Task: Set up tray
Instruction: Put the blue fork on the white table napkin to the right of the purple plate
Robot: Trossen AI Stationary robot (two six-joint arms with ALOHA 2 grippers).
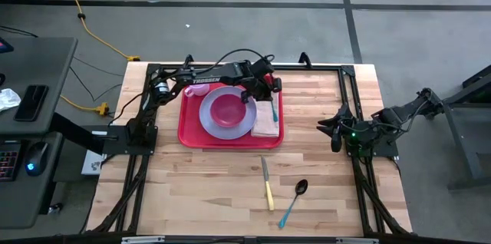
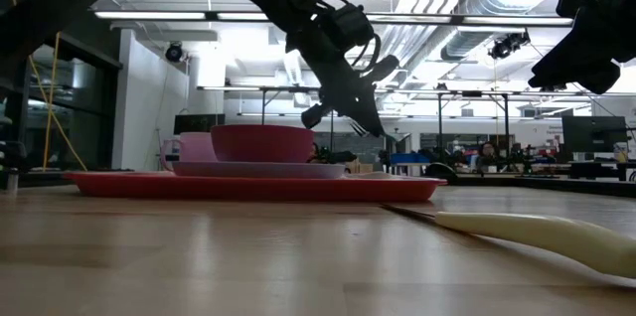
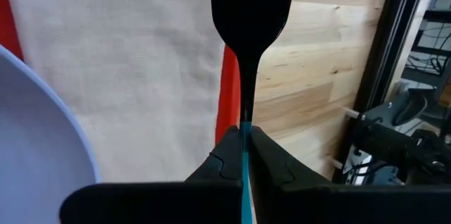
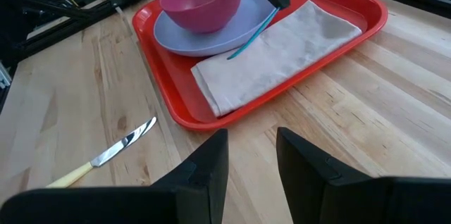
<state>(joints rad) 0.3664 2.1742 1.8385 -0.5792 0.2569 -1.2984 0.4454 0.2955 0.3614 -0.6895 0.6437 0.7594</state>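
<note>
Two arms are at the table, but only the left gripper is at work: its fingers are clamped on the teal handle of a black fork, w/ the tines pointing away from the wrist. The gripper hangs above the far right part of the red tray, and the fork is held over the beige napkin, near the tray rim on that side; in the low view the fork is clearly above the tray, not touching it. Just beside the gripper, toward the left arm's base, the lavender plate lies on the tray w/ a pink bowl on it, and a small pink cup stands behind the plate. The right gripper waits well apart at the right edge of the table, fingers apart, holding nothing. On the bare wood nearer the front lie a knife w/ pale handle and a spoon w/ teal handle, both outside the tray.
</note>
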